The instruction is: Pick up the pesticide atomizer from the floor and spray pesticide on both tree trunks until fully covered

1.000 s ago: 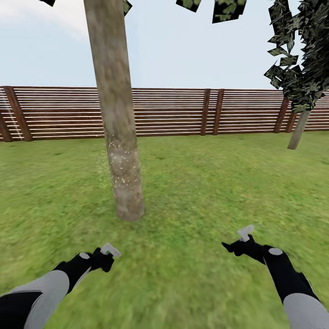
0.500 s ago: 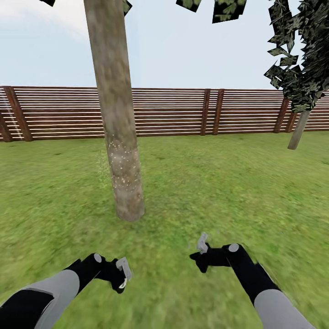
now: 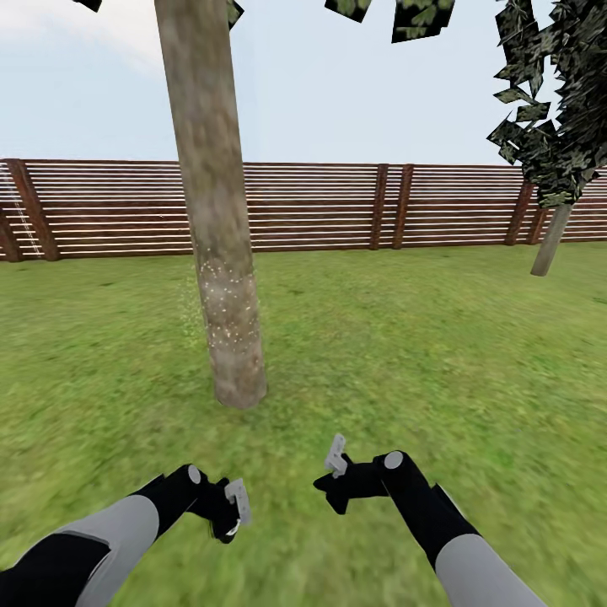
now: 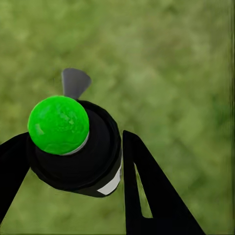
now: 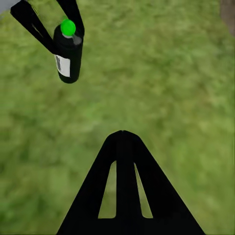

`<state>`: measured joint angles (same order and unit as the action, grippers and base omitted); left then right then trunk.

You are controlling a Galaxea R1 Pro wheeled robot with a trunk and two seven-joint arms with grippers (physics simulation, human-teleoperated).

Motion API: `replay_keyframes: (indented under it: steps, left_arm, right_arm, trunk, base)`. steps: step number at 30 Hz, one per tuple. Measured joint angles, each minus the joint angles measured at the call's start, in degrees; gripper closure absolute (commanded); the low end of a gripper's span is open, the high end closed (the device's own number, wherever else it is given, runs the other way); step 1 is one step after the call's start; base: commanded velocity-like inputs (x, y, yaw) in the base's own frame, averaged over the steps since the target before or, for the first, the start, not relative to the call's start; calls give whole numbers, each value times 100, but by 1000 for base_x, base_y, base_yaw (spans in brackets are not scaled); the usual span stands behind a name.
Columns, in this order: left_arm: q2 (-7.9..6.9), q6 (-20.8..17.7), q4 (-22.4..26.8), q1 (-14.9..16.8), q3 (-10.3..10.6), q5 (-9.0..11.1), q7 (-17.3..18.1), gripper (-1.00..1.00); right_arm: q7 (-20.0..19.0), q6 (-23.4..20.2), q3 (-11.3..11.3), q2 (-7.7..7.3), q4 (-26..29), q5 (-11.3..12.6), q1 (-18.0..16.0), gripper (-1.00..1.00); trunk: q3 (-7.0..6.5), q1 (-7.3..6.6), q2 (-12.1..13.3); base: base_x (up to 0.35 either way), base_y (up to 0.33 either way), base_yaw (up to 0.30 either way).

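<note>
The black, green-capped pesticide atomizer (image 4: pixel 73 147) sits pinched between the left fingers (image 4: pixel 147 191); the right fingers (image 5: pixel 122 196) are pressed together. I'd bring the atomizer rightward, toward the closed right fingers.

A fenced garden outdoors: green lawn (image 3: pixel 379 337) runs back to a brown slatted fence (image 3: pixel 320 206), two trees (image 3: pixel 215 211) stand on the grass, with open sky (image 3: pixel 354 93) above.
</note>
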<state>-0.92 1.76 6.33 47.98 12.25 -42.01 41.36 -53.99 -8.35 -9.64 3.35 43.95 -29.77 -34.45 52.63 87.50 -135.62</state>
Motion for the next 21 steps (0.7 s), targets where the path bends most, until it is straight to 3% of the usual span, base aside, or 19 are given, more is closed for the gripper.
replay_keyframes:
  steps: [5,9,21]
  left_arm:
    - [111,-152,153,1,2,-40,-2,100]
    - [383,-174,273,0,6,-47,-4,100]
    - [776,-167,290,0,35,-57,4,100]
  right_arm:
    - [-6,0,-3,47,0,6,0,100]
    - [-6,-78,-3,53,6,6,0,100]
    - [-1,-167,-3,60,87,7,0,100]
  trunk:
    - [0,0,0]
    - [0,0,0]
    - [0,0,0]
  base:
    - [0,0,0]
    - [0,0,0]
    - [0,0,0]
